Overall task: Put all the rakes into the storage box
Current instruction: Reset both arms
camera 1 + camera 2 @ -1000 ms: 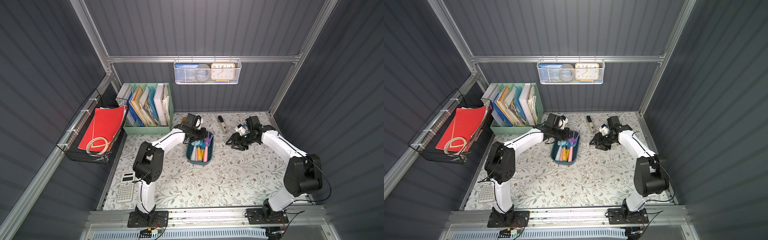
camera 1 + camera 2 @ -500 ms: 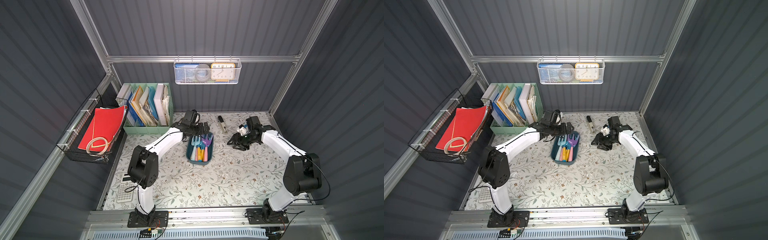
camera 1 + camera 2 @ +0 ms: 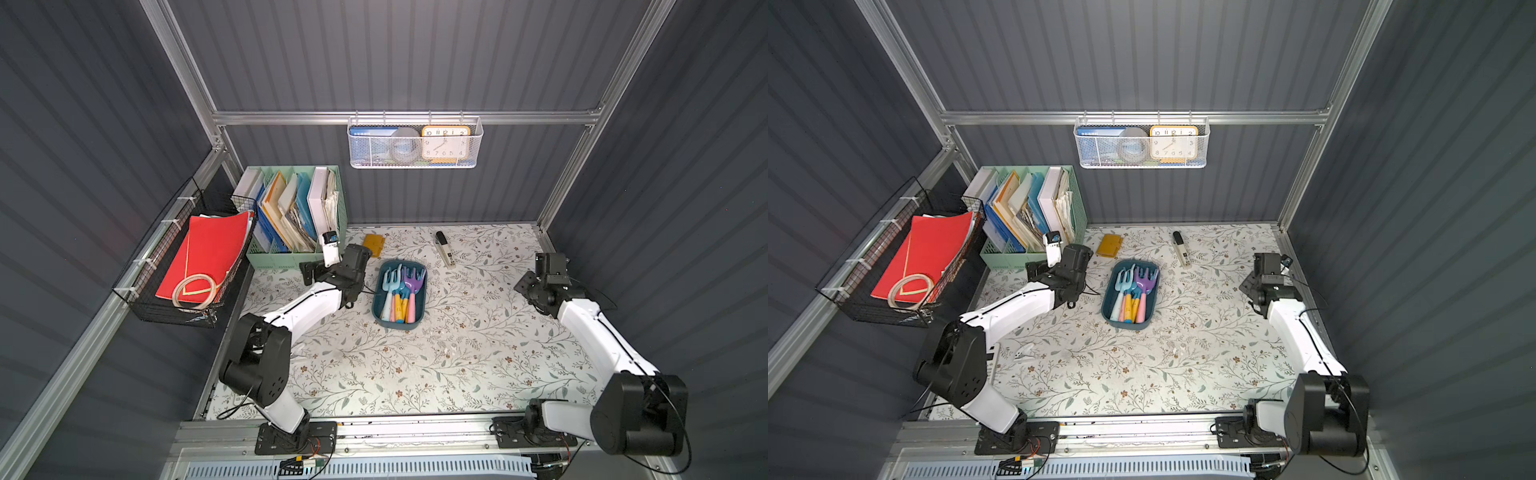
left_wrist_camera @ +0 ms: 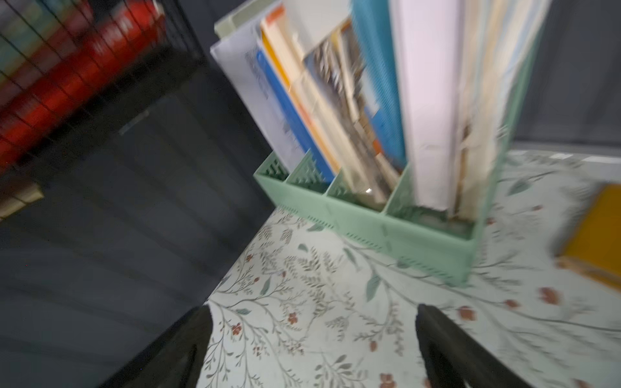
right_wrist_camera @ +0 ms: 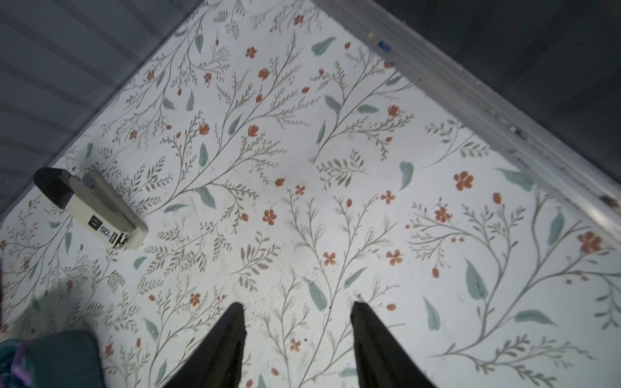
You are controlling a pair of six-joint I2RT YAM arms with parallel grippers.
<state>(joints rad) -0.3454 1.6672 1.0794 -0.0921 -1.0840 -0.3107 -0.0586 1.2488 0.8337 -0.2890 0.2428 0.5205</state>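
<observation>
The storage box (image 3: 379,309), a shallow teal tray, sits mid-table in both top views. The purple rake (image 3: 414,281) lies in it, head toward the back wall, beside a light blue rake (image 3: 392,279) and several pastel handles. My left gripper (image 3: 309,274) is left of the box, turned toward the green organizer. In the left wrist view it (image 4: 312,309) is open with only tablecloth between the fingers. My right gripper (image 3: 524,286) hangs near the table's right edge. In the right wrist view it (image 5: 297,304) is open and empty, with a corner of the box (image 5: 64,356) showing.
A mint-green file organizer (image 3: 297,208) stands at the back left with a yellow pad (image 3: 373,243) beside it. A stapler (image 3: 444,249) lies behind the box. A black wire basket (image 3: 187,266) hangs on the left wall and a white mesh basket (image 3: 413,143) on the back wall.
My left gripper opened and let go of the purple rake, which now lies in the box, then drew back left. The right arm pulled away to the right, its jaws a little wider.
</observation>
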